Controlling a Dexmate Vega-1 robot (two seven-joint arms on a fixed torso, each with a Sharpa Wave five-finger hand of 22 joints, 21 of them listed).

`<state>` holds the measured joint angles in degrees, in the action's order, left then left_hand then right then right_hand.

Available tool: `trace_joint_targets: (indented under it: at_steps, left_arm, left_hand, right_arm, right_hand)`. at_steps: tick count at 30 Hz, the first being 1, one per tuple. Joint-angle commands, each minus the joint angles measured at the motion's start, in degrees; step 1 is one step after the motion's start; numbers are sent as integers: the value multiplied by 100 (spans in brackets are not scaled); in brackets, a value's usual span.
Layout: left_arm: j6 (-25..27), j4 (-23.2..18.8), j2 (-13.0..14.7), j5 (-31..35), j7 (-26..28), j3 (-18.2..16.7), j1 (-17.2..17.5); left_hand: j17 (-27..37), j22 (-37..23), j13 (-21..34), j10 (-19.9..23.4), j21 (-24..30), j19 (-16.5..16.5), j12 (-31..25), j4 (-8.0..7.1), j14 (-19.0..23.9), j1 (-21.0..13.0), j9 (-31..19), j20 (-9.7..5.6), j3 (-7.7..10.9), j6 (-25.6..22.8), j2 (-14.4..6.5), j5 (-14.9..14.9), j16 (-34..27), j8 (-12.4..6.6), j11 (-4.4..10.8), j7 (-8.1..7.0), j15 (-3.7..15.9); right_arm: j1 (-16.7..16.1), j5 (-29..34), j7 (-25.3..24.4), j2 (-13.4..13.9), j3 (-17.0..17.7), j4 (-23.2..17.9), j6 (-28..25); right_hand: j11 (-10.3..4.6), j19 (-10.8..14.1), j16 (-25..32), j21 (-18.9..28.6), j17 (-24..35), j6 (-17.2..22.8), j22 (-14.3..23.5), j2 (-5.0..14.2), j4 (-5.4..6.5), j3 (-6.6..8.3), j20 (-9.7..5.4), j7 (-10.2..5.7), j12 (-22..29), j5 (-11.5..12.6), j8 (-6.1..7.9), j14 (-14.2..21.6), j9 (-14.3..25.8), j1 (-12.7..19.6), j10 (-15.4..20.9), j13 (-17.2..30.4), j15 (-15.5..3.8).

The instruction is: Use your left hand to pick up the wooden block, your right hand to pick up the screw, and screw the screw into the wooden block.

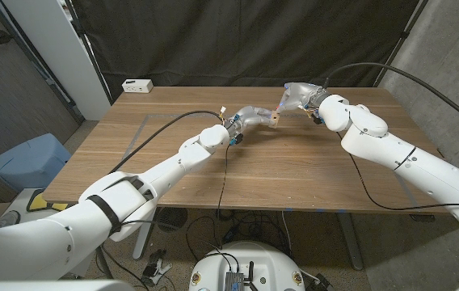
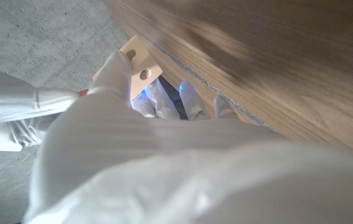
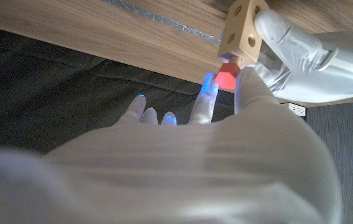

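My left hand (image 1: 250, 115) holds a pale wooden block (image 1: 275, 120) with round holes above the far middle of the table; the block (image 2: 140, 61) shows past my left hand's fingers (image 2: 115, 68) in the left wrist view. My right hand (image 1: 297, 97) reaches the block from the right and pinches a red-headed screw (image 3: 227, 73). The screw's head stands a little off one face of the block (image 3: 242, 28), part of its shaft showing between them. My left hand (image 3: 301, 56) grips the block's other side in the right wrist view.
The wooden table (image 1: 213, 174) has a white box (image 1: 137, 85) at its far left corner. A black cable (image 1: 223, 174) hangs from my left arm over the table's middle. A black curtain stands behind the table, and a blue bin (image 1: 27, 162) stands at the left.
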<state>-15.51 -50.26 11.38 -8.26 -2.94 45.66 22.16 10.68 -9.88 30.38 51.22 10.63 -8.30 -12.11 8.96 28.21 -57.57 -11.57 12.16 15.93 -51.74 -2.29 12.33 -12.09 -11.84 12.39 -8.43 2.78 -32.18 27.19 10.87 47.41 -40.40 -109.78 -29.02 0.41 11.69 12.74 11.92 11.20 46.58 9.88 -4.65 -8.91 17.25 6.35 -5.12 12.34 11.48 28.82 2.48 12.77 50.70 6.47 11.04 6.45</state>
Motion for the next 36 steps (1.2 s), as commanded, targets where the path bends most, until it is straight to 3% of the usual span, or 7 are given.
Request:
trace_joint_targets:
  at_steps: [1,13,36]
  left_arm:
    - [-24,2,-6,6,-5,6,-4]
    - [-44,35,-8,-15,-13,-8,1]
    - [-336,666,-227,-72,-176,18,-232]
  left_hand:
    - [-1,-17,15,51,39,15,-39,-38,-3,48,-20,-2,21,-99,-114,31,22,-38,0,-4,180]
    - [-2,-17,19,44,39,18,-39,-35,-3,46,-20,-2,21,-115,-110,32,23,-45,-1,-2,185]
    - [-1,-17,10,34,38,24,-31,-31,-3,38,-21,-1,27,-105,-116,33,23,-41,1,-8,189]
  right_arm:
    - [71,11,32,-49,-44,70,68]
    - [246,166,158,-163,-192,198,-34]
    - [358,559,150,-306,-394,393,-377]
  right_hand:
    - [-25,98,26,26,8,91,15,15,7,63,-17,2,26,39,39,47,16,79,83,21,5]
    - [-61,259,63,55,15,350,17,62,26,73,-44,-24,40,35,150,191,19,97,258,19,-21]
    - [-262,594,168,91,31,1008,24,-2,116,-51,-141,-68,91,19,404,641,-20,-126,797,13,-196]
